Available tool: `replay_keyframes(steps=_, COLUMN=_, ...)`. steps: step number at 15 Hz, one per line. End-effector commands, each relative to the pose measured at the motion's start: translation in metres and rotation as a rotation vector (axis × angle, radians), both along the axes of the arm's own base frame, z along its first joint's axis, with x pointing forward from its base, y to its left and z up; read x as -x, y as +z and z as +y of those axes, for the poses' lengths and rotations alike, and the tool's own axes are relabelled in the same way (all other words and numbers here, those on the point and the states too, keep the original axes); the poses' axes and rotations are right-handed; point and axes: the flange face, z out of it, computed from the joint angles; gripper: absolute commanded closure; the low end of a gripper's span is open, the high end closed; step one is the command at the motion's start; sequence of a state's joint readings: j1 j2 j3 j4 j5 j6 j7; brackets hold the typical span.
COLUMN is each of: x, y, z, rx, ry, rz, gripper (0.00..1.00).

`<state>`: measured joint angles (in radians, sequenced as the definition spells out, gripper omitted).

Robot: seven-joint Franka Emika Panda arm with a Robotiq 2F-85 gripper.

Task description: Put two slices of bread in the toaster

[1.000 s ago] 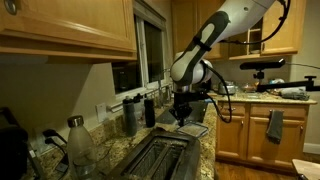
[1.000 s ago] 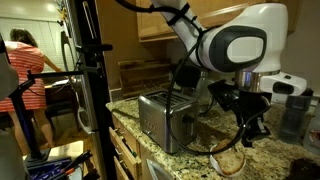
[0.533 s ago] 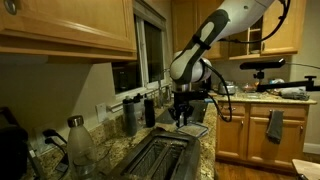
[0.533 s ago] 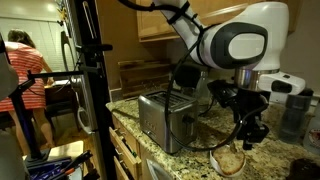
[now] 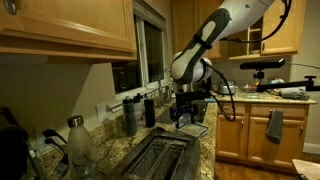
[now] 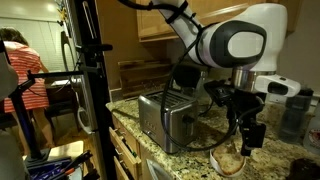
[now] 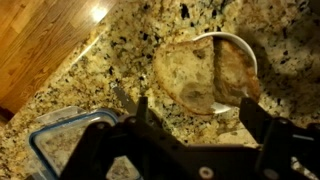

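With the jaws wide and empty over the slices of bread [image 7: 197,75], we should straddle one slice's edge before closing.

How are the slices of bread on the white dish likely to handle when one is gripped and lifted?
The slices of bread look thin and porous, so they are probably light and easily crushed by a hard pinch. They overlap on the white dish, so lifting one may drag the other. Held by an edge, a slice would likely sag.
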<state>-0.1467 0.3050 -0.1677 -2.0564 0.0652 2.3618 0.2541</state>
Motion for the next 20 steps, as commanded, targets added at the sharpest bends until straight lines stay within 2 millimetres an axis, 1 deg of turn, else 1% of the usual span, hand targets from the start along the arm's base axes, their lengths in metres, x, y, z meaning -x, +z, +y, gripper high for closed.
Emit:
replay_keyframes(steps=1, x=0.020, y=0.007, z=0.002, rx=0.004, ry=-0.016, rz=0.041, gripper=0.00)
replay_keyframes(steps=9, x=0.039, y=-0.005, z=-0.012, rx=-0.007, ry=-0.041, rz=0.088, gripper=0.00)
replay_keyframes(steps=15, x=0.050, y=-0.021, z=-0.021, rx=-0.040, ry=-0.043, rz=0.034, gripper=0.00)
replay_keyframes(steps=20, x=0.055, y=-0.023, z=-0.038, rx=-0.052, ry=-0.040, rz=-0.039, gripper=0.00)
